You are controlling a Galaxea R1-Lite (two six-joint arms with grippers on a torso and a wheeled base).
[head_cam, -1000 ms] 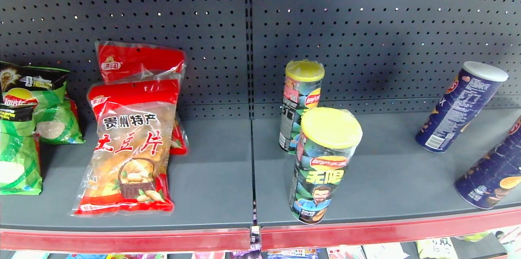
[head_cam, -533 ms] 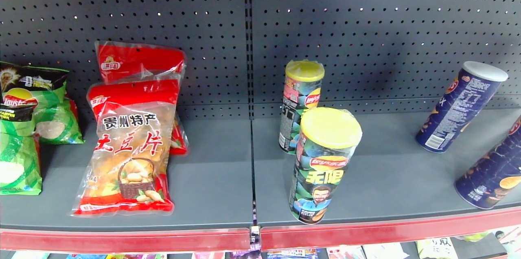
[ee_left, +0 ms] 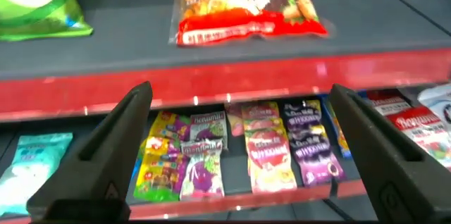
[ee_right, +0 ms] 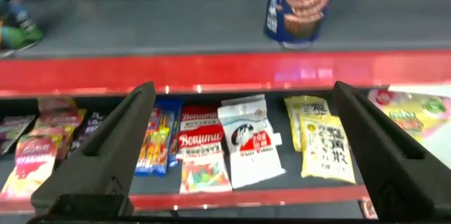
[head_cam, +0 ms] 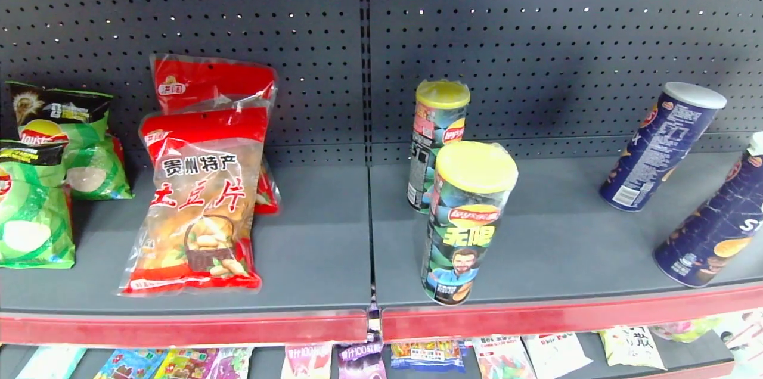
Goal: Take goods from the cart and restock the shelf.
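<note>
The grey shelf [head_cam: 310, 260] with a red front lip [head_cam: 179, 328] holds snack goods. Two red potato-chip bags [head_cam: 199, 212] lean at the left of centre, green chip bags [head_cam: 36, 200] beside them. Two yellow-lidded chip cans [head_cam: 468, 218] stand at centre right, and two dark blue cans [head_cam: 661, 146] at the right. My left gripper [ee_left: 239, 153] is open and empty, just in front of the red lip [ee_left: 232, 76] below the red bag [ee_left: 246, 5]. My right gripper [ee_right: 239, 146] is open and empty, in front of the lip [ee_right: 232, 69] below a blue can [ee_right: 299, 2].
A lower shelf carries rows of small candy and snack packets [ee_left: 246, 146], [ee_right: 239, 139]. A dark pegboard wall [head_cam: 536, 39] backs the shelf. Bare shelf floor [head_cam: 322, 224] lies between the red bags and the yellow-lidded cans.
The whole head picture has shifted: the shelf sits higher and farther off, and more of the lower shelf shows. The goods keep their places.
</note>
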